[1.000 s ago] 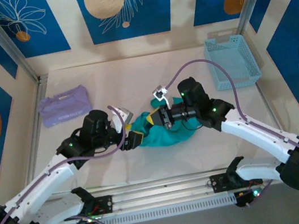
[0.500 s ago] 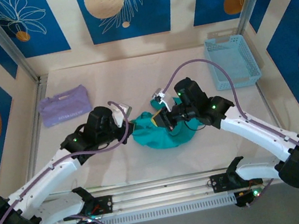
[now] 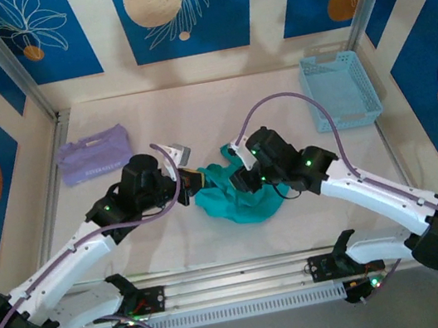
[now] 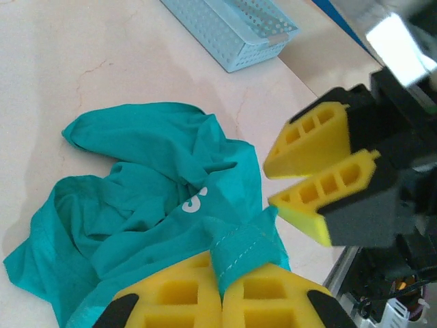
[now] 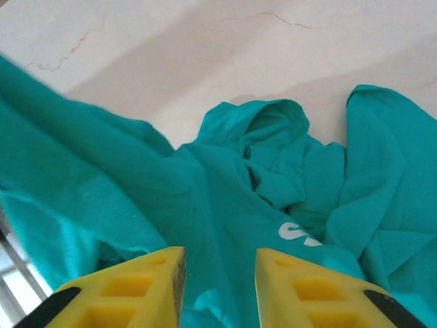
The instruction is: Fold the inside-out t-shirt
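Bare table [image 3: 194,113] free across the back middle, lavender garment [image 3: 96,155] back left, blue basket [image 3: 340,91] back right, crumpled t-shirt [image 3: 234,201] heaped mid-table.

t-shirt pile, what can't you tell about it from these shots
- Sleeves and collar: the t-shirt is a crumpled heap in the top view, too bunched to pick them out.
- Print: the left wrist view shows one pale letter; folds bury the rest.
- Pinched part: the left gripper is shut on a stitched edge; hem or sleeve, unclear.
- Fabric below the right gripper: cut off by the right wrist view's bottom edge.
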`<state>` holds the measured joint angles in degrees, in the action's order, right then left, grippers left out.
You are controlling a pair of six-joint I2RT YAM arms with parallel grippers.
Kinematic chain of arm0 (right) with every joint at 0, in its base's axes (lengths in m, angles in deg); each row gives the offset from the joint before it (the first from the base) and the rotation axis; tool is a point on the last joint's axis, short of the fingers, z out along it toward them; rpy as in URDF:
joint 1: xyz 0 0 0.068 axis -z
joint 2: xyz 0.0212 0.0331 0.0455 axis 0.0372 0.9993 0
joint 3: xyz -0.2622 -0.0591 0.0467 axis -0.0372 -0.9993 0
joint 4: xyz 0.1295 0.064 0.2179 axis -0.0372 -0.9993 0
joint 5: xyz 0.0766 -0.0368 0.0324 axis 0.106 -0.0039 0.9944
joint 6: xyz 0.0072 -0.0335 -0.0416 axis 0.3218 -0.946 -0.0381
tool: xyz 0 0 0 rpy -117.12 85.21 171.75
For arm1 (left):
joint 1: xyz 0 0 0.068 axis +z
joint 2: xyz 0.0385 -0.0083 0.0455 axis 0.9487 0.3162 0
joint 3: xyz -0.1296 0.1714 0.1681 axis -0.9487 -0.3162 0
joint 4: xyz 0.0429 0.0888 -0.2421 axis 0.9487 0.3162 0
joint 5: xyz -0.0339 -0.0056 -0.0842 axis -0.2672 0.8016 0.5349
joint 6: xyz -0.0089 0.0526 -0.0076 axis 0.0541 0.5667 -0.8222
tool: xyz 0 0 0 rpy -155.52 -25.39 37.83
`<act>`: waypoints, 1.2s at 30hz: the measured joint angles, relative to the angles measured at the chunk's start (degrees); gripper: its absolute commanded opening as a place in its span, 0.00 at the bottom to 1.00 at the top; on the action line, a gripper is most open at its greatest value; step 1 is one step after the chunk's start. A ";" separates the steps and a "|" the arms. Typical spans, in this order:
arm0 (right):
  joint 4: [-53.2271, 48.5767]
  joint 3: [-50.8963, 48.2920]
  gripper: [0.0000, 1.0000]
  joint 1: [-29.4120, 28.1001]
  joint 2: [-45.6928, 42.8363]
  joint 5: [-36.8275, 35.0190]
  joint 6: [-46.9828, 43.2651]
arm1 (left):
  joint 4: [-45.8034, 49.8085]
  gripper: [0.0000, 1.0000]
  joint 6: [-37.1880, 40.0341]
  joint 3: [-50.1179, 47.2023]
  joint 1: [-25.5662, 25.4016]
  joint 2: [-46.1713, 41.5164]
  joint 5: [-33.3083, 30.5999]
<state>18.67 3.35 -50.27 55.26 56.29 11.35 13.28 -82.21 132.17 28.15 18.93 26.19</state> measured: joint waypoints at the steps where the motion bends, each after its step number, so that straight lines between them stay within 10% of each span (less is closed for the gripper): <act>1: 0.44 -0.74 0.44 -0.74 -1.22 0.04 0.55 | -0.02 0.00 -0.09 0.00 0.00 0.13 0.17; 17: 3.63 -3.08 0.55 -6.67 0.68 -6.36 8.35 | -0.15 0.00 -0.50 0.02 -0.66 1.62 0.24; 36: -1.99 -3.48 0.01 -1.31 -0.76 -4.55 16.74 | 1.18 0.00 0.20 0.00 -0.92 1.57 -4.22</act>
<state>16.68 -0.12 -51.58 54.50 51.74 28.10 14.46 -82.02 132.17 27.23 20.51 21.97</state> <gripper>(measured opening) 0.059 0.048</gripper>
